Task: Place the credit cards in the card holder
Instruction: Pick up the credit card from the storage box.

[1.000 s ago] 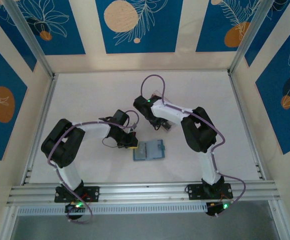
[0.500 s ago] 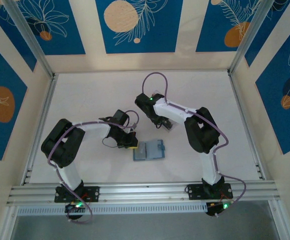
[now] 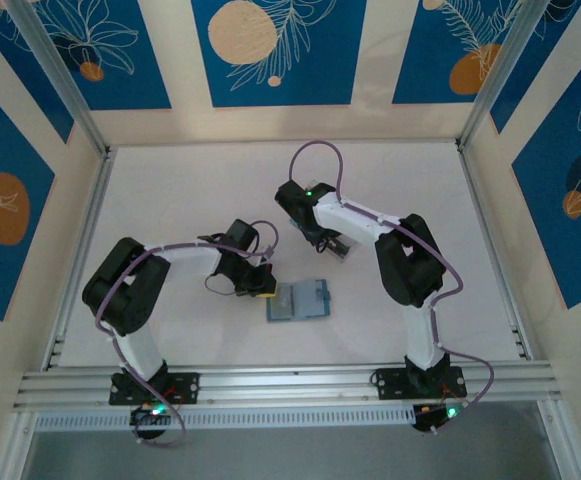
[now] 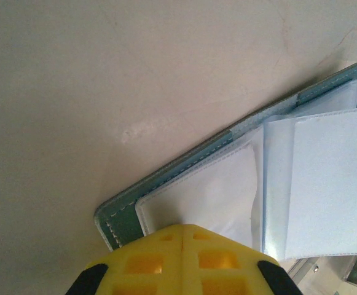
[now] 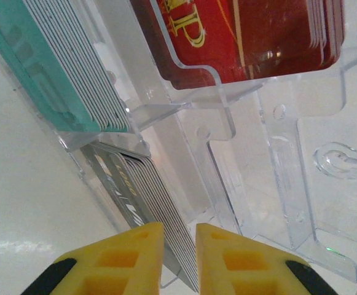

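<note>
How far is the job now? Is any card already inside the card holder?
Done: the card holder lies open; its clear sleeves look empty, so no card is in. In hand: the shut left gripper is at its edge; the right gripper straddles the grey card stack in the clear tray, grip uncertain. Left: pulling a card, inserting it, then the teal stack and red stack.

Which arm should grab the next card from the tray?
Right, likely: right claw hangs at the grey card stack in the clear tray; left claw, shut, sits at the open card holder.
</note>
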You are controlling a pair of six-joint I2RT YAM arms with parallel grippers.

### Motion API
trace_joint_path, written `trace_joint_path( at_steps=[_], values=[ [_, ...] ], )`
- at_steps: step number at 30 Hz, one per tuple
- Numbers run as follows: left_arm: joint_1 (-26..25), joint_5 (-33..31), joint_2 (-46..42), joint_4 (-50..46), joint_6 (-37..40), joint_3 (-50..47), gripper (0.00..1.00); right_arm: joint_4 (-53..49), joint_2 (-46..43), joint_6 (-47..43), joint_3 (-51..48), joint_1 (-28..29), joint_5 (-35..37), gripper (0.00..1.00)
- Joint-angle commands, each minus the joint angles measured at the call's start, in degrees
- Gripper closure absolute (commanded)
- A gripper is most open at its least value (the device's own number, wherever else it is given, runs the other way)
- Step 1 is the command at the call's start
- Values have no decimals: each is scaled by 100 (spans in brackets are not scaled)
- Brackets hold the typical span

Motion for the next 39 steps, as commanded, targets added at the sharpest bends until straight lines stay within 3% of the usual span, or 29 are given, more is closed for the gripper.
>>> trace_joint_path(
  at_steps=[1, 5, 9, 12, 39],
  values=[
    [109, -314, 85, -262, 43, -127, 100, 2, -211, -57, -16, -36, -141, 80],
    [117, -313, 73, -251, 47, -141, 100, -14, -202, -104, -13, -53, -269, 79],
    [117, -322, 59, -264, 41, -147, 100, -7, -153, -146, -24, -62, -238, 64],
    [117, -315, 68, -255, 46, -153, 100, 2, -46, -143, -42, -71, -253, 60],
    [149, -336, 33, -276, 46, -176, 100, 173, 258, -64, -262, -202, -43, 60]
  ],
)
